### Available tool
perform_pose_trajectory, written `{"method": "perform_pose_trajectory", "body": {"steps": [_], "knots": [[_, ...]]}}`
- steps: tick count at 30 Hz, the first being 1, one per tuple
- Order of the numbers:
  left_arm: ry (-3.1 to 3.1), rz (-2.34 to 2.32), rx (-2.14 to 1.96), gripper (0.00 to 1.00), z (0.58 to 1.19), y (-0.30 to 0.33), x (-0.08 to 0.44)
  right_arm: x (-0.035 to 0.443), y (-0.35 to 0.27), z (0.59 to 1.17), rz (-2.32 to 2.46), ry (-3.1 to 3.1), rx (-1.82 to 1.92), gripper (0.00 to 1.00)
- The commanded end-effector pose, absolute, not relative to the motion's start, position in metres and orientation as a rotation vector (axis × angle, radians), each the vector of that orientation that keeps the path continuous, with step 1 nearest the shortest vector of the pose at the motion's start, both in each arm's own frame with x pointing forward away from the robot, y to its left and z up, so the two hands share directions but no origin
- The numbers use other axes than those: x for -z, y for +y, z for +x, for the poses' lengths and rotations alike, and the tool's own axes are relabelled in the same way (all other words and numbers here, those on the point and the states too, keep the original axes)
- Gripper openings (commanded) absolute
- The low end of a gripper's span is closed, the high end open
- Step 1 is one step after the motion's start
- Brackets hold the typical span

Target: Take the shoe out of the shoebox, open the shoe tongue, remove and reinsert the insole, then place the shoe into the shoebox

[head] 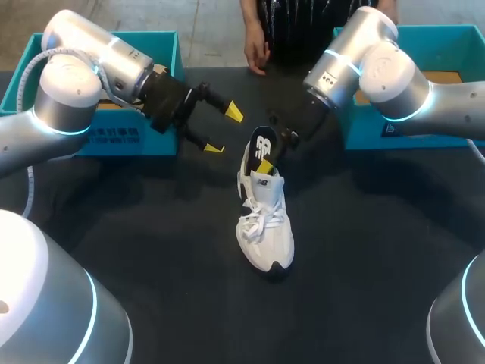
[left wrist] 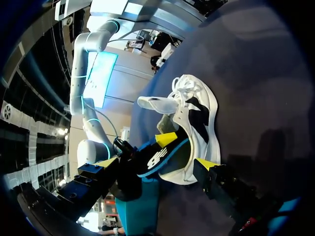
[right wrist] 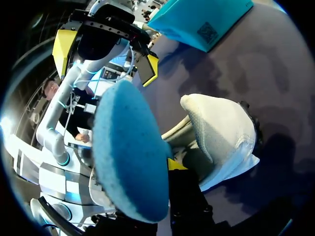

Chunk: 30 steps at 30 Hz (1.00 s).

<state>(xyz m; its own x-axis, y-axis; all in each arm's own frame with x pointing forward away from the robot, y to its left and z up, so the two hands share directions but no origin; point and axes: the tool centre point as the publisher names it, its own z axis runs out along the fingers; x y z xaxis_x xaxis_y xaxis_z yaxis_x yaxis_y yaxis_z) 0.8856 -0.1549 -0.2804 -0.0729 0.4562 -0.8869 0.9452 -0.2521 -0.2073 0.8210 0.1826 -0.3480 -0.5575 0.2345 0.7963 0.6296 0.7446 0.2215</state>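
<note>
Dark tabletop [head: 151, 227] fills the scene, with a teal box [head: 121, 138] at its far left and a second teal box [head: 365, 133] at its far right. Both sit well apart from the shoe [head: 267, 227].

That white shoe stands upright on its sole near the middle of the tabletop, outside either box. Its toe points toward the near edge and its heel toward the far side. The laces lie loose over the front. In the left wrist view the tongue [left wrist: 157, 104] is lifted away from the opening.

The insole [head: 260, 145] rises at a tilt out of the heel end, its lower end down inside the shoe and its upper end in the air. Its top face is black with a white mark and its underside is blue.

The right pincer [head: 269, 155] comes in from the far right and is clamped on the insole just above the shoe's collar. One yellow tip shows against the insole, and the other is hidden behind it.

The left pincer [head: 223, 130] hangs above the tabletop, just beside the insole on the left. Its fingers are spread wide and grip nothing. It touches neither shoe nor insole, and the left box lies behind its arm.
</note>
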Motion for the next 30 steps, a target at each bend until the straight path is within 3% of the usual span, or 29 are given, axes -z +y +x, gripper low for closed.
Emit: {"method": "perform_pose_trajectory", "body": {"steps": [1, 21, 22, 24, 30], "knots": [[1.509, 1.707, 1.292, 1.00, 0.883, -0.154, 0.281, 0.356, 0.189, 0.828, -0.611, -2.125, 0.585, 0.00], [1.505, 1.716, 1.292, 1.00, 0.882, -0.158, 0.280, 0.368, 0.193, 0.806, -0.619, -2.095, 0.526, 0.00], [1.504, 1.717, 1.293, 1.00, 0.882, -0.158, 0.280, 0.368, 0.193, 0.806, -0.620, -2.096, 0.526, 0.02], [1.503, 1.718, 1.294, 1.00, 0.882, -0.159, 0.280, 0.366, 0.193, 0.805, -0.622, -2.102, 0.528, 0.25], [1.496, 1.723, 1.295, 1.00, 0.882, -0.160, 0.279, 0.354, 0.193, 0.811, -0.622, -2.149, 0.526, 0.32]]}}
